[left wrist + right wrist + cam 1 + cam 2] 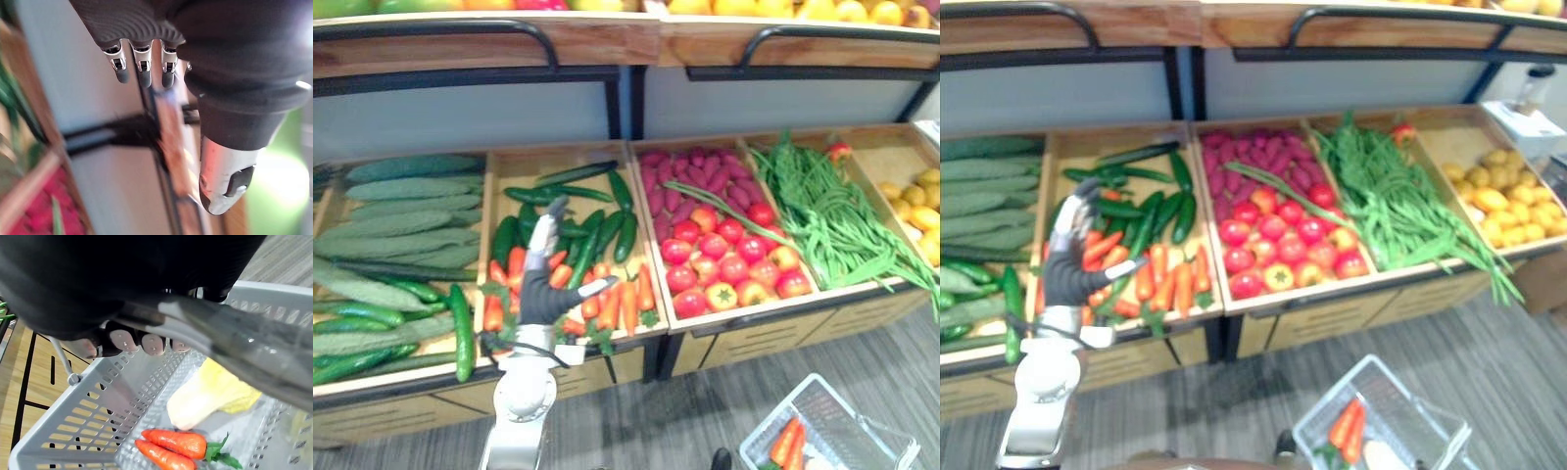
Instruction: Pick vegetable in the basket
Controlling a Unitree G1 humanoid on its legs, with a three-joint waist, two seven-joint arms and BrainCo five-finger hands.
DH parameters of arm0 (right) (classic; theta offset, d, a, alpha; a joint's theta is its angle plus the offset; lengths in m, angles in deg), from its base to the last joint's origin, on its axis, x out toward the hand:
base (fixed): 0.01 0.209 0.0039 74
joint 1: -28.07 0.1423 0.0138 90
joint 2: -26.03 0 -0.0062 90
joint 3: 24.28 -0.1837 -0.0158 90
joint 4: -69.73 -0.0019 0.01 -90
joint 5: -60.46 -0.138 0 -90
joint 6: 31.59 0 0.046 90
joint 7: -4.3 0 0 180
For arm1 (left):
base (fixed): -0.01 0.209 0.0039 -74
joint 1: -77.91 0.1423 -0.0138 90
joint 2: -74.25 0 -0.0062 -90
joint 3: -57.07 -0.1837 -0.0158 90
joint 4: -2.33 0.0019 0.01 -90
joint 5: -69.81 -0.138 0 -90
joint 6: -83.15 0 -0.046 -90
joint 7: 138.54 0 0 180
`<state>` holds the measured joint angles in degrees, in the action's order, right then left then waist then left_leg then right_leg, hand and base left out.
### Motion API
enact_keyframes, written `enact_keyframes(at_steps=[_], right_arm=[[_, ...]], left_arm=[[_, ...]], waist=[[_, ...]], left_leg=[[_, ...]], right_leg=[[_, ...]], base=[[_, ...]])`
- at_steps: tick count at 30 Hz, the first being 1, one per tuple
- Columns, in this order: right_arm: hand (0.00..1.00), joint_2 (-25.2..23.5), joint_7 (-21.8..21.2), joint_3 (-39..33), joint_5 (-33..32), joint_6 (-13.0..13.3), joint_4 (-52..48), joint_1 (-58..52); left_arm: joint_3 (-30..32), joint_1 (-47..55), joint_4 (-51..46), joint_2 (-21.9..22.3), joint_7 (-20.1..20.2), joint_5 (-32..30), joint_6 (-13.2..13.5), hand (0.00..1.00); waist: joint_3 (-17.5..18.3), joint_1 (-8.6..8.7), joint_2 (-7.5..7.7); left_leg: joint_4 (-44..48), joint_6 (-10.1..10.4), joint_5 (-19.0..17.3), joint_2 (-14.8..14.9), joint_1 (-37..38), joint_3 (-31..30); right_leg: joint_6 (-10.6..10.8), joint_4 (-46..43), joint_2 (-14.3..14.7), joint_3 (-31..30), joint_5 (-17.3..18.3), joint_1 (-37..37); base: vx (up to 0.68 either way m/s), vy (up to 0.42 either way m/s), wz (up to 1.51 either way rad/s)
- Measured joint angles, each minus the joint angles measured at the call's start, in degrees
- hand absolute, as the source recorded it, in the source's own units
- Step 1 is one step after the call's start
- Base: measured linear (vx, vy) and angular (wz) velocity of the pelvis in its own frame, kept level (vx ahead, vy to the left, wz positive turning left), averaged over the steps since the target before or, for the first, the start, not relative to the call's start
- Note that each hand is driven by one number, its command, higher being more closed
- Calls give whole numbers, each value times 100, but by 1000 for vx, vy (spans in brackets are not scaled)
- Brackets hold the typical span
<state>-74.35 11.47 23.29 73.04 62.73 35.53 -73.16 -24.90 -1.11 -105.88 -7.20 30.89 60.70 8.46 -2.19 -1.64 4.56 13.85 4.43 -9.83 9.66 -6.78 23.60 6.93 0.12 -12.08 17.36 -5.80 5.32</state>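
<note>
Much of the picking looks left to do. The wooden produce stand (pixel 754 343) is fully stocked, and its carrot bin (pixel 514 164), bare pale boards at the back, holds dark glossy cucumbers (pixel 597 230) behind a front heap of tapered orange carrots (pixel 628 305). Down and to the right of the carrot bin is the grey plastic basket (pixel 88 431), its walls perforated with slots. The right hand (pixel 146 342) carries it, fingers curled tight round the smooth grey handle (pixel 220 333). The left hand (pixel 540 284) hovers over the carrot bin with fingers (pixel 144 73) straight and apart from the thumb (pixel 222 186), holding nothing, so I judge another pick is only beginning. Some of the task is done. In the basket, well clear of the carrot bin, lie a pale yellow-white leafy vegetable (pixel 210 394), soft and rounded, and two basket carrots (pixel 176 443), firm, slim cones with green tops. Just right of the carrot bin sit round shiny tomatoes (pixel 729 259), and farther right, thin stringy green beans (pixel 822 215).
</note>
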Motion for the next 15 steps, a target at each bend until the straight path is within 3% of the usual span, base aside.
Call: enact_keyframes(at_steps=[2, 3, 4, 6, 10, 15], right_arm=[[100, -4, 0, 3, -34, 20, 55, 4], [100, -26, 10, 29, -178, 101, 78, 8], [100, -40, 21, 44, -196, 134, 75, 8], [100, -119, 140, 238, -304, 238, 13, 0], [100, -250, 260, 372, -401, 274, 13, -22], [100, -366, 411, 238, -417, 348, 23, -117]], left_arm=[[399, 85, 180, 176, -183, -121, -120, 0], [1062, 185, 522, 388, -489, -345, -228, 0], [1269, 202, 644, 428, -631, -417, -262, 0], [2020, 279, 1248, 578, -1308, -772, -451, 0], [3188, 300, 2540, 844, -2062, -796, -718, 0], [4143, 284, 4404, 1184, -2301, -251, -922, 0]], waist=[[2, -13, 3], [35, -24, 5], [36, -26, 6], [73, -68, 53], [250, -98, 129], [271, -94, 103]], left_leg=[[-93, -29, 81, -37, -5, -94], [-186, -30, 168, -68, 22, -213], [-197, -31, 181, -67, 42, -238], [-314, -25, 214, -86, 204, -227], [-582, 55, 312, -91, 323, -231], [-825, 113, 403, -105, 399, -245]], right_leg=[[-1, 6, -15, 119, 1, -37], [-10, 17, -20, 242, 8, -115], [-11, 20, -18, 279, 15, -163], [18, 11, -31, 316, 102, -289], [-34, 5, -31, 415, 179, -330], [-88, 15, -6, 454, 246, -332]], base=[[42, -17, 37], [27, -15, 40], [13, -14, 33], [-7, -17, 7], [-17, -20, 6], [1, -3, 1]])
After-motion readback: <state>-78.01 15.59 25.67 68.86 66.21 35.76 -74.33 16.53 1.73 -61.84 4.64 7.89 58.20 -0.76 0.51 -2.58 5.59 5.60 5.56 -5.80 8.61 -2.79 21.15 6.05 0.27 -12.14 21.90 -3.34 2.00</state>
